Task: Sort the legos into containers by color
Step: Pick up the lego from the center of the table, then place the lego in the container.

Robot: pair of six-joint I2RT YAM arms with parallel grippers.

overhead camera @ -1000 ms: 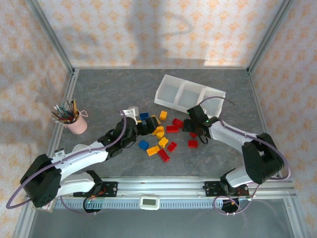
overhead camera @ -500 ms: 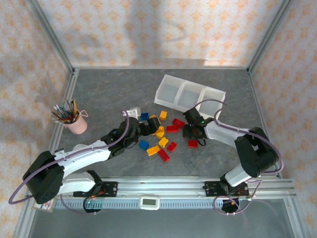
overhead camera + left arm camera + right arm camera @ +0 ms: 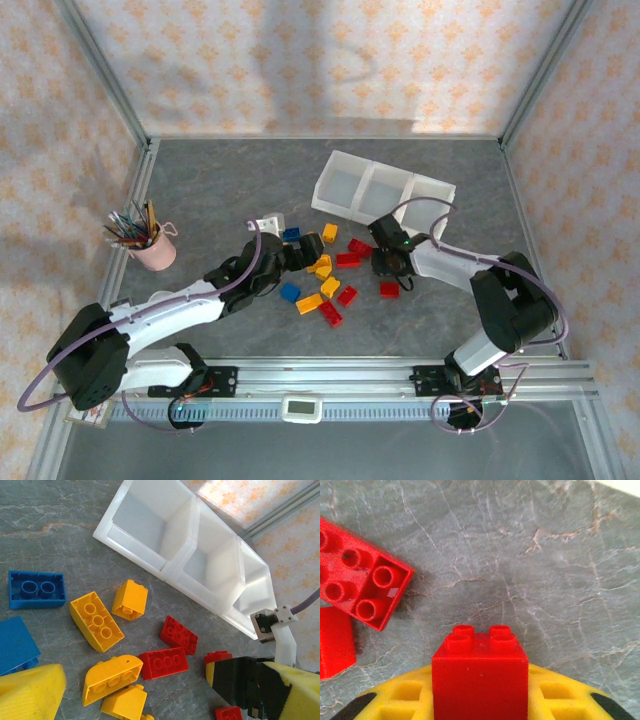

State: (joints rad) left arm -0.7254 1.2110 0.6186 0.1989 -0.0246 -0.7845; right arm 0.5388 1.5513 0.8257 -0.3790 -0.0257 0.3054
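White left arm point(image 3: 170, 310), white right arm point(image 3: 455, 265), bulky black joints point(image 3: 85, 365), lilac cables point(image 3: 420, 203) looping alongside, yellow fingers point(image 3: 30, 690) with black parts, green light point(image 3: 404, 240) at right wrist.

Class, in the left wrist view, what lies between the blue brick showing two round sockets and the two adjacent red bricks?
A long yellow brick and a shorter yellow brick beside it, plain in the left wrist view.

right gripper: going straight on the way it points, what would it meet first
Probably bare table, just ahead of the held red brick in the right gripper, though depth is unclear. The upturned red lego lies left of that line.
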